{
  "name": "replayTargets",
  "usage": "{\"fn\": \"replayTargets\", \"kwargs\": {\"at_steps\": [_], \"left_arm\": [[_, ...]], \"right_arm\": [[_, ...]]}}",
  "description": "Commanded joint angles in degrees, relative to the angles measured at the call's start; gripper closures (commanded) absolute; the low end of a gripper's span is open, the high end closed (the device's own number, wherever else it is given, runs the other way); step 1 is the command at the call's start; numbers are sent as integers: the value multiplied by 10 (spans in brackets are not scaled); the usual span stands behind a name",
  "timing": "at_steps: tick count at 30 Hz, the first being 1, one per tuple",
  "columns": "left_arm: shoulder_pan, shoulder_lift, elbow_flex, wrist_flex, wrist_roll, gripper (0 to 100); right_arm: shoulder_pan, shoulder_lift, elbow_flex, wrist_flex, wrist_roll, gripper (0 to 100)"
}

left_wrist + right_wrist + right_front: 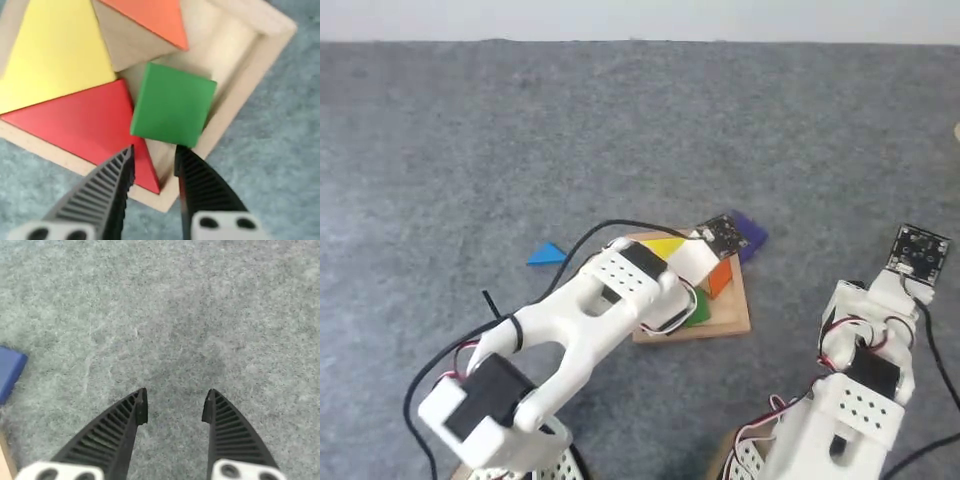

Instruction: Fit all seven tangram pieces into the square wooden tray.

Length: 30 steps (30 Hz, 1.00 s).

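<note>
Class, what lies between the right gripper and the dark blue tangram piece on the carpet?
Only bare grey carpet, seen in the right wrist view, separates the right gripper from the dark blue tangram piece.

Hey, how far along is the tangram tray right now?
Done: the yellow triangle, red triangle, orange parallelogram and green square lie in the tray. In hand: nothing; the left tool is open over the green square, the right tool open above carpet. Left: the blue triangle and purple piece lie on the carpet outside the tray.
</note>
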Motion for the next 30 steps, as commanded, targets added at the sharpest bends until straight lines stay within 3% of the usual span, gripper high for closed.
{"fn": "replayTargets", "kwargs": {"at_steps": [1,9,12,15,19,21,24,27,30], "left_arm": [[17,-7,-24,5,15,867],[15,-69,-25,3,53,867],[-7,-124,-29,-5,104,867],[-80,-165,-32,-41,191,867],[-236,-185,-27,-101,265,863],[-300,-184,-12,-125,316,863],[-348,-184,37,-184,326,862],[-361,-184,78,-243,325,862],[-364,-184,84,-252,324,862]], "right_arm": [[-4,-11,-19,-12,4,809],[-7,-11,-19,-12,4,809],[-7,-10,-19,-12,4,809],[-7,-6,-19,-12,8,809],[-12,-5,-22,-7,10,809],[-37,-4,-22,-6,22,809],[-80,-4,-26,16,44,809],[-138,-4,-47,65,65,809],[-240,-5,-58,116,98,809]]}}
